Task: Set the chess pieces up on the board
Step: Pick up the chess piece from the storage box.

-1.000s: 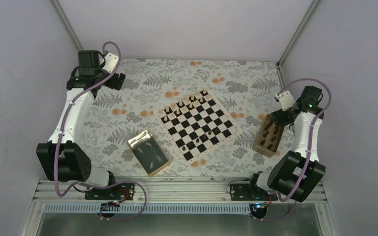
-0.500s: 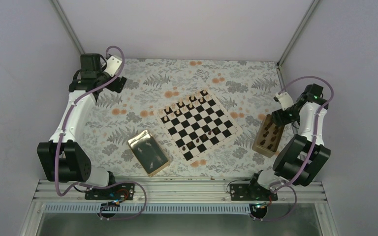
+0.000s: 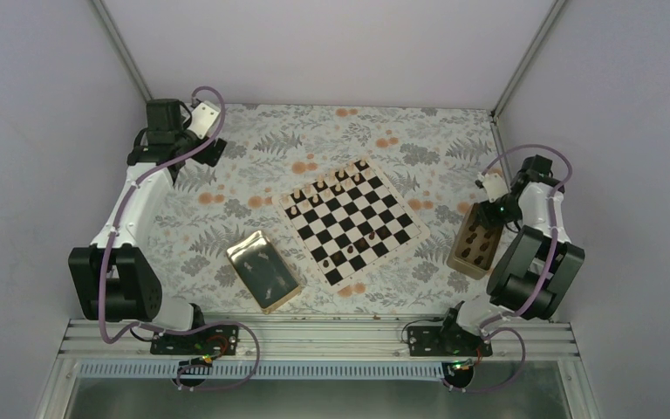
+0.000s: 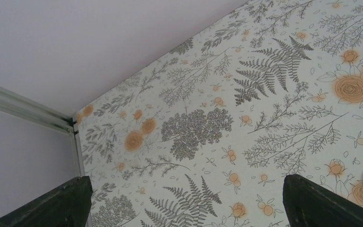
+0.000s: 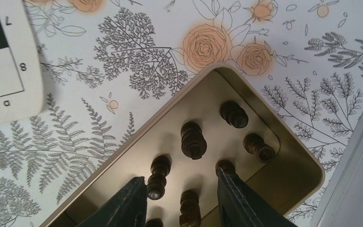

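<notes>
The board (image 3: 350, 219) lies mid-table, its corner also showing in the right wrist view (image 5: 4, 61). Light chess pieces (image 3: 321, 192) stand along its far rows, with a few dark ones near the front (image 3: 349, 250). Several other dark pieces (image 5: 192, 138) stand in a small tan box (image 3: 464, 249). My right gripper (image 5: 183, 189) reaches down into that box (image 5: 293, 161), open, with one dark piece (image 5: 189, 208) standing free between its fingers and another (image 5: 159, 177) beside the left finger. At the far left, my left gripper (image 4: 189, 208) hangs wide open over bare cloth, holding nothing.
A shiny gold tray (image 3: 290, 286) with small light pieces (image 3: 268, 271) sits left of the board's near corner. A metal frame post (image 4: 23, 106) and walls close the table's far left corner.
My right gripper has dropped toward the tan box and its jaws have narrowed around the pieces. The left wrist has shifted slightly right at the back corner.
</notes>
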You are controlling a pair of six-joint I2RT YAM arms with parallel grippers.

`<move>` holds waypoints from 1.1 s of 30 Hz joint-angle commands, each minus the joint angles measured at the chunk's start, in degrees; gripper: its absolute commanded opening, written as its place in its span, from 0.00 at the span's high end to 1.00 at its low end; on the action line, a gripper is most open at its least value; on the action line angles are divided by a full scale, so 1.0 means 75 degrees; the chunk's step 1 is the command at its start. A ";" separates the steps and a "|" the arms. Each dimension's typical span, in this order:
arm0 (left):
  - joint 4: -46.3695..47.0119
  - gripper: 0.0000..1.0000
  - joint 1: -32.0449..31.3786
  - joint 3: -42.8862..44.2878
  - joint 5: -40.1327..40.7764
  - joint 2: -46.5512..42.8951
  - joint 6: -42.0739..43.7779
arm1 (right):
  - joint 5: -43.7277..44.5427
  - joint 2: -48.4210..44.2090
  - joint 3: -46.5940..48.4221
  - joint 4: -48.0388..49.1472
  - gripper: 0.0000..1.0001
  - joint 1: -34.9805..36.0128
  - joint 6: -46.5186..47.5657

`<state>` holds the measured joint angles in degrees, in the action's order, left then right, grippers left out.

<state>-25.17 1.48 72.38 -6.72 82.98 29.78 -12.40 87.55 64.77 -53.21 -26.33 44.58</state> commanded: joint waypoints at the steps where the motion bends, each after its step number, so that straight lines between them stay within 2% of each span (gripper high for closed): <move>1: 0.0308 0.00 0.0004 -0.0107 -0.0180 0.0016 -0.0021 | 0.0355 0.0156 -0.0175 0.0510 0.60 0.0088 -0.0390; 22: 0.0400 0.00 0.0007 -0.0081 -0.0252 0.0197 -0.0206 | 0.0416 0.1476 -0.0026 0.1063 0.62 0.0336 -0.0504; 33: 0.0385 0.00 0.0014 -0.0114 -0.0229 0.0215 -0.0154 | 0.0661 0.1314 0.0024 0.0846 0.80 0.0416 -0.0521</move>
<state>-23.07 1.50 71.83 -7.60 84.01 28.95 -8.25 99.13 63.79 -45.98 -23.59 40.77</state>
